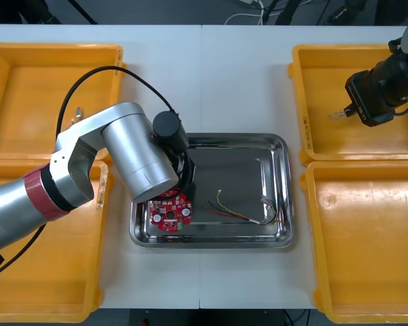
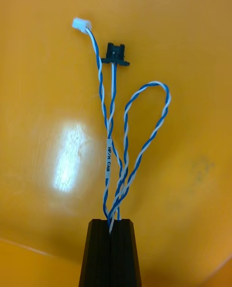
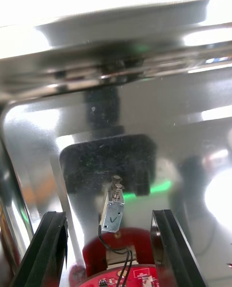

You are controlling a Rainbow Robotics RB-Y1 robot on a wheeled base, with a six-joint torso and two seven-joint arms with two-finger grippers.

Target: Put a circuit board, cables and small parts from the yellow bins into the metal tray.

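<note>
The left gripper (image 3: 108, 218) hangs over the tray's (image 1: 239, 168) left half, fingers spread. A small part (image 3: 112, 213) lies loose between them, by the board (image 1: 170, 214). The right gripper (image 2: 110, 225) pinches the blue-white cable (image 2: 108, 159) over the far right bin (image 1: 326, 71). The step in hand looks like bringing in that cable: it must travel left to the tray, beside the red-yellow cable (image 1: 241, 214).

The left arm (image 1: 132, 153) is silver with a red band (image 1: 42, 195), a looping black cable (image 1: 112, 68) and black ribbed fingers (image 3: 48, 248).
</note>
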